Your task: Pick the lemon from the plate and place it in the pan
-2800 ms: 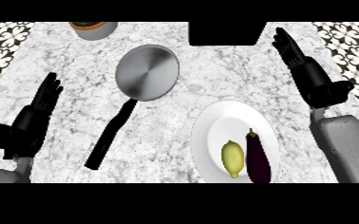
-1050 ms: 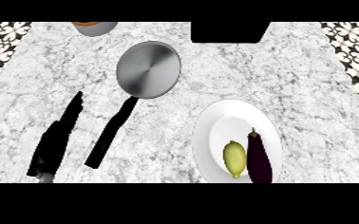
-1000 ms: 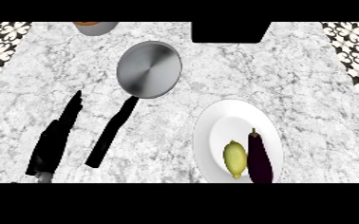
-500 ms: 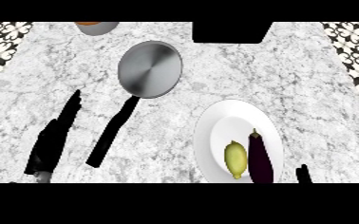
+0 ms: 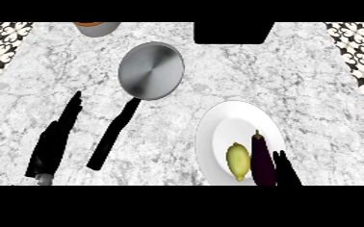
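Lemon (image 5: 238, 160) sits on the white plate (image 5: 220, 130) beside the eggplant (image 5: 262, 162). Right hand (image 5: 286, 170) pokes in just beside the eggplant, fingers apparently straight. Left hand (image 5: 55, 139) is edge-on, fingers extended, left of the pan (image 5: 150, 70).

Right robot hand (image 5: 286, 169): raised and open at the table's right edge 2.8 s ago, out of view about 1 s ago, a fingertip at the lower edge 0.5 s ago; its straight fingers now reach higher, just beside the eggplant (image 5: 262, 159) on the plate (image 5: 224, 125). Left robot hand (image 5: 55, 139): formerly spread at the left edge, since turned edge-on and slightly closer to the pan.
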Controlling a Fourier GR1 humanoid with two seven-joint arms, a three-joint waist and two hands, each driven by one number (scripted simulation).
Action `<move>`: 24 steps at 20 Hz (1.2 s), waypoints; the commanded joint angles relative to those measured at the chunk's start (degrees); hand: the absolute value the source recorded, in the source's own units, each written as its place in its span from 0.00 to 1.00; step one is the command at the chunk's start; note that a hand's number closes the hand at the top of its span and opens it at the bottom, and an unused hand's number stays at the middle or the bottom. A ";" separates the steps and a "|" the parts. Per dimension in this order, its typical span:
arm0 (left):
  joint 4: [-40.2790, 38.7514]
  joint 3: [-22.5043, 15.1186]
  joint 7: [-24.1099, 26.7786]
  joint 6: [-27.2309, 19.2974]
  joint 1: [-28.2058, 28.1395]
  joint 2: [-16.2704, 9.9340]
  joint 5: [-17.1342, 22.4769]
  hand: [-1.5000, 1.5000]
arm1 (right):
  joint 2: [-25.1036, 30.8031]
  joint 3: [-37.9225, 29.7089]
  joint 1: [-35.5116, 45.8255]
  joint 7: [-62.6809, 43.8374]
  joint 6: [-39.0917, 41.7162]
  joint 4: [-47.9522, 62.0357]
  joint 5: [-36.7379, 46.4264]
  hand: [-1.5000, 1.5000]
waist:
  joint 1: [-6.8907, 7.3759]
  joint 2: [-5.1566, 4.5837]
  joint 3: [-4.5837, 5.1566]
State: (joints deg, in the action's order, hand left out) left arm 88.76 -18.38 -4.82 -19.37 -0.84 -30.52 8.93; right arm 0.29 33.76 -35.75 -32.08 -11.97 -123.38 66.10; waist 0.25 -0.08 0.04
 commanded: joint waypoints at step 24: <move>3.37 9.28 -6.22 9.32 -0.17 6.61 -8.26 0.50 | -0.24 -0.11 22.12 -17.82 -4.42 24.52 -4.02 0.00 | -0.28 0.09 -0.05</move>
State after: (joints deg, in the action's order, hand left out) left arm 91.85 -10.60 -7.74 -11.70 -3.77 -24.42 1.59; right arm 0.71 33.81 -15.71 -50.24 -14.16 -103.82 62.91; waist 0.05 0.03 0.00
